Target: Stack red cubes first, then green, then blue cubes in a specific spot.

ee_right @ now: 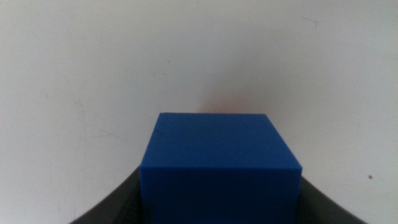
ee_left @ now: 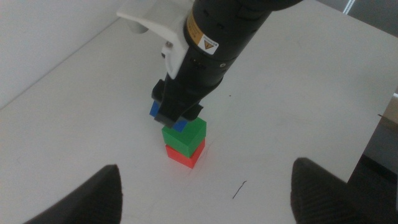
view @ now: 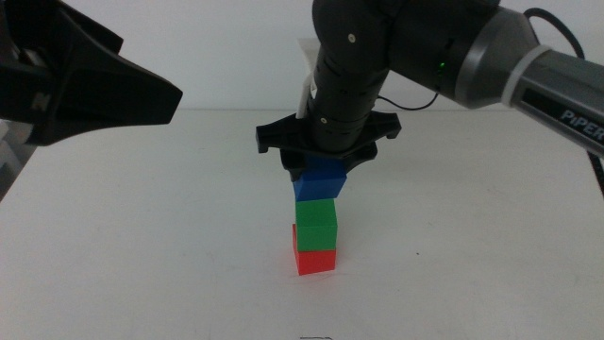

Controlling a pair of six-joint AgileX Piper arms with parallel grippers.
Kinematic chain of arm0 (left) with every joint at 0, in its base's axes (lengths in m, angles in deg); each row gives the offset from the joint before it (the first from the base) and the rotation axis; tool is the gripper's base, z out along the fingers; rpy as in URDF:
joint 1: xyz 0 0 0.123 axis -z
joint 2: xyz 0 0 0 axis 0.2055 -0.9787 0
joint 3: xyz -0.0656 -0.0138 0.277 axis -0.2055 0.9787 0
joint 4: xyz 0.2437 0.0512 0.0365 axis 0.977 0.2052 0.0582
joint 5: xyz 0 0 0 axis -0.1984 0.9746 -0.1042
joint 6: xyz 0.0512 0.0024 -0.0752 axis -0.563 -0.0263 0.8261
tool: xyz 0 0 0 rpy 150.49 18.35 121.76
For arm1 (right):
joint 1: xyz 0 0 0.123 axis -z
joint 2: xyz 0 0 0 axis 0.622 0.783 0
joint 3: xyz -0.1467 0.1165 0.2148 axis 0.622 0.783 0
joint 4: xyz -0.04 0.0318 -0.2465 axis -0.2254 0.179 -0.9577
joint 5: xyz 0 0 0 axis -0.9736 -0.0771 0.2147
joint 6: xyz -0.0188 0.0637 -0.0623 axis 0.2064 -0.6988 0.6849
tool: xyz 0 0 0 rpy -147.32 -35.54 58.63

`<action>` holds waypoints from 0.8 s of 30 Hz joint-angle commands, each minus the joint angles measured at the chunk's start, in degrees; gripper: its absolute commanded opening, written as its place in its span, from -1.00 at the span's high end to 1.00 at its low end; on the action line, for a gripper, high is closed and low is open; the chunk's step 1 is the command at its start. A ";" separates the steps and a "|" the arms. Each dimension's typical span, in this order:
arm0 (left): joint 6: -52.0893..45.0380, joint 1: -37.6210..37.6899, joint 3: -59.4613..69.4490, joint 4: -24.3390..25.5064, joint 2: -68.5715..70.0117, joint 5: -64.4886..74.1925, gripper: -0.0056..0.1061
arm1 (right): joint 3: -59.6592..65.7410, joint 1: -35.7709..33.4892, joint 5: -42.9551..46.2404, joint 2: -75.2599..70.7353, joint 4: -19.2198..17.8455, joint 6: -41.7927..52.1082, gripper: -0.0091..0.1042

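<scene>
A two-cube stack stands mid-table: the red cube at the bottom, the green cube on it, the blue cube held just above, slightly tilted. My right gripper comes straight down over the stack and is shut on the blue cube, which fills the space between its jaws. From the left wrist view the red cube and green cube show fully, while the blue cube is mostly hidden by the right gripper. My left gripper hovers open, off to the stack's left and above the table.
White tabletop surrounds the stack. A short dark pen mark lies near the stack. The table's edge shows in the left wrist view. The right arm reaches in from the right.
</scene>
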 commanded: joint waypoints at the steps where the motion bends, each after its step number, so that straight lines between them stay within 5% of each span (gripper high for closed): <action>1: 0.42 0.04 -1.23 -2.94 0.47 0.34 -0.73 | -2.73 -0.28 -3.32 -2.58 -1.44 -0.17 0.86; 24: 0.42 0.04 -1.23 -2.94 0.47 0.34 -0.73 | -0.95 0.08 -3.32 -0.57 -2.46 -1.47 0.86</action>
